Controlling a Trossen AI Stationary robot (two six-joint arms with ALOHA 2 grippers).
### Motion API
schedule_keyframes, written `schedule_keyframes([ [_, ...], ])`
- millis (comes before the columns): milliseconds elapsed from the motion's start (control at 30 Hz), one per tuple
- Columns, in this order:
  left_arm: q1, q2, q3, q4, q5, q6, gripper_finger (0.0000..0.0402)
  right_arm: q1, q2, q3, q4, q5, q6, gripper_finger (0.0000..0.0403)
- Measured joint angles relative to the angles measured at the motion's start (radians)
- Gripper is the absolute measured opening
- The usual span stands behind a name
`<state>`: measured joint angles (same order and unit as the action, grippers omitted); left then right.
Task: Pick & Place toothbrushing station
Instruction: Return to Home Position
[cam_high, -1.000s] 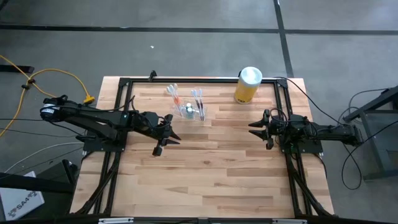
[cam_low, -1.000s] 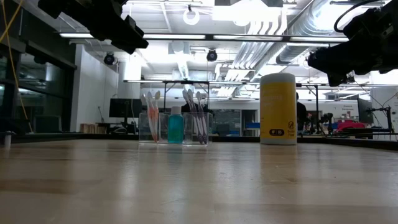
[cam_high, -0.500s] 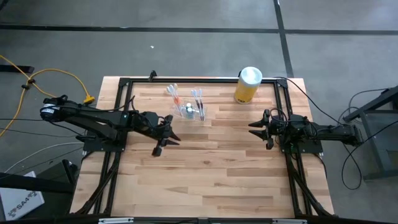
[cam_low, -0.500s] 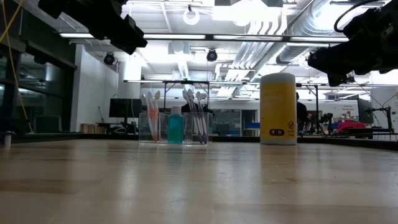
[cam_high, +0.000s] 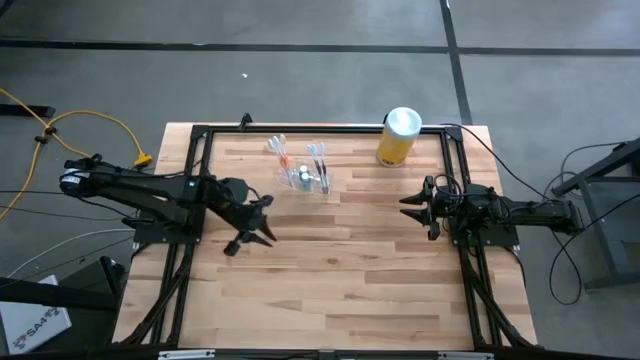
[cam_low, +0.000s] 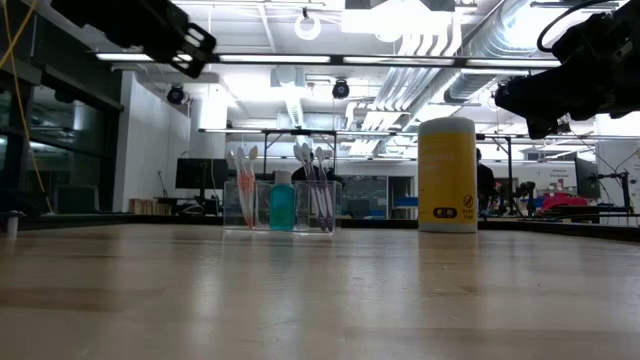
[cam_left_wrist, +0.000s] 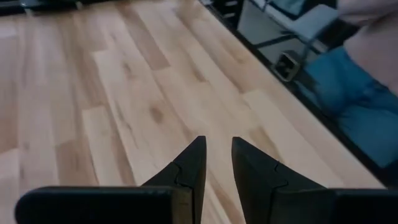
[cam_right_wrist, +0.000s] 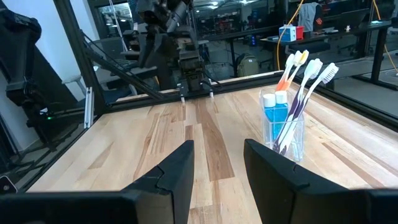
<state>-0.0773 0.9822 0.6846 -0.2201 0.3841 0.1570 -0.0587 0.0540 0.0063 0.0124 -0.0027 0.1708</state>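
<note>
- clear holder (cam_high: 315, 183) sits near the back of the table (cam_high: 350, 270), toothbrushes (cam_right_wrist: 298, 78) and a blue bottle (cam_low: 282, 206) in it, yellow can (cam_high: 397, 138) off to its right
- left gripper (cam_left_wrist: 217, 143) hangs over bare wood in front of the holder and a bit to its left, fingers slightly apart, empty
- right gripper (cam_right_wrist: 217, 144) off on the right side, fingers apart, nothing in them

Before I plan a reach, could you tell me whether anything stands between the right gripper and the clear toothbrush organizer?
Nothing visible does. Only bare table lies between the right gripper and the organizer; the yellow canister stands off that line.
</note>
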Motion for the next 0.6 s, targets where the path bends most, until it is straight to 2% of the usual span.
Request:
schedule_keyframes([
  [200,-0.012,-0.182,-0.039,-0.100,0.065,-0.009,0.0071,0.000,0.000,0.000,0.000,0.000,0.000,0.0132],
  [433,-0.052,-0.463,-0.194,-0.067,-0.025,-0.089,0.0071,0.000,0.000,0.000,0.004,0.000,0.000,0.0132],
  [600,-0.089,-0.616,-0.266,-0.057,-0.091,-0.134,0.0071,0.000,0.000,0.000,0.005,0.000,0.000,0.0132],
])
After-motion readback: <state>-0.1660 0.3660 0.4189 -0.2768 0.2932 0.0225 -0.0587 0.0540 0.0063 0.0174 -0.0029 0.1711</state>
